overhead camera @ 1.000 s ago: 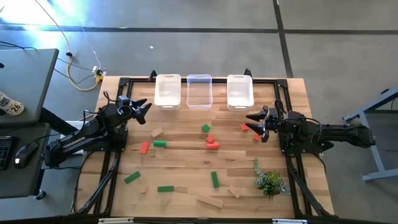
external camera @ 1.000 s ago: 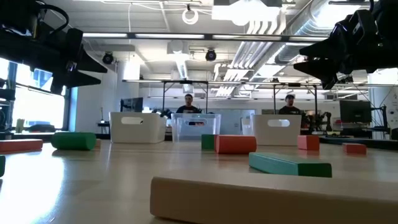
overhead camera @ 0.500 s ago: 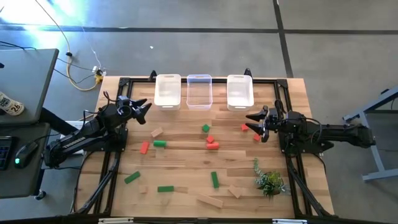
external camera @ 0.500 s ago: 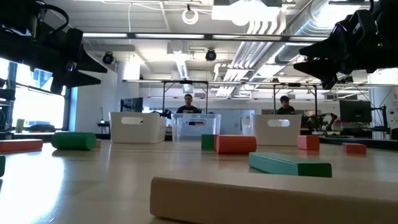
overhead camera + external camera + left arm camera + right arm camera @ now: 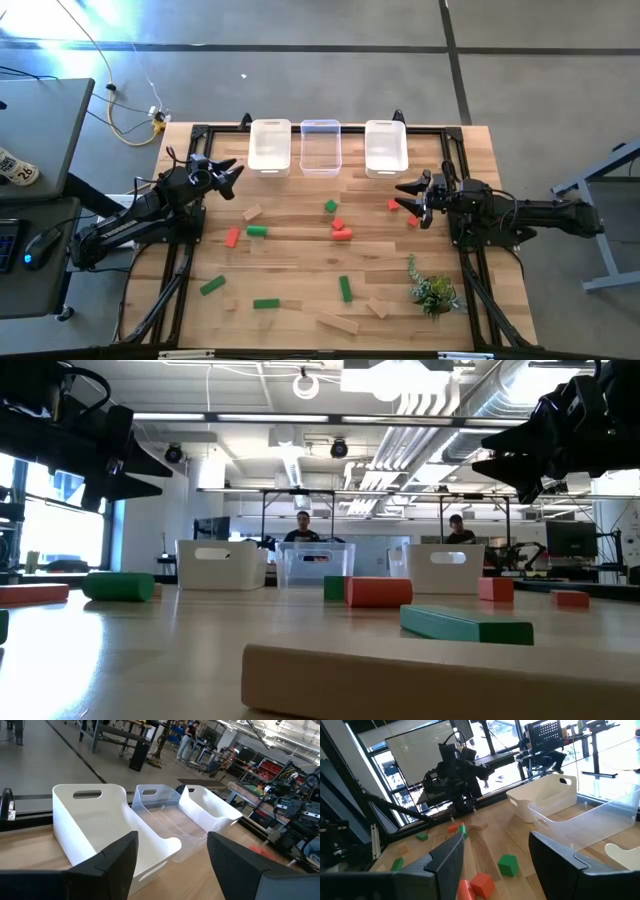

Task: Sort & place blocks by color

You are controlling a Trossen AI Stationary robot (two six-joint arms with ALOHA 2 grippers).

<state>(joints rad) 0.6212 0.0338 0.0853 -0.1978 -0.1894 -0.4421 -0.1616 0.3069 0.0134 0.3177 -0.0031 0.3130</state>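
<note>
Green, red and tan blocks lie scattered flat on the wooden table [image 5: 300, 262]: a green cube [image 5: 330, 206], two red blocks [image 5: 340, 230], a red one [image 5: 393, 205] just below my right gripper, a green bar [image 5: 345, 288], a tan bar [image 5: 337, 322]. My left gripper [image 5: 232, 170] hovers open at the far left, near the left white bin [image 5: 270, 147]; its fingers [image 5: 117, 862] frame the bins. My right gripper [image 5: 403, 196] hovers open at the far right, pointing across the table; its wrist view shows the green cube [image 5: 508, 864] ahead. Neither gripper holds anything.
Three bins stand in a row at the far edge: white, clear [image 5: 321, 147], white [image 5: 386, 147]. A green plant sprig [image 5: 432, 292] lies near the front right. More blocks lie at the front left [image 5: 211, 286]. People stand in the room beyond the table [image 5: 303, 528].
</note>
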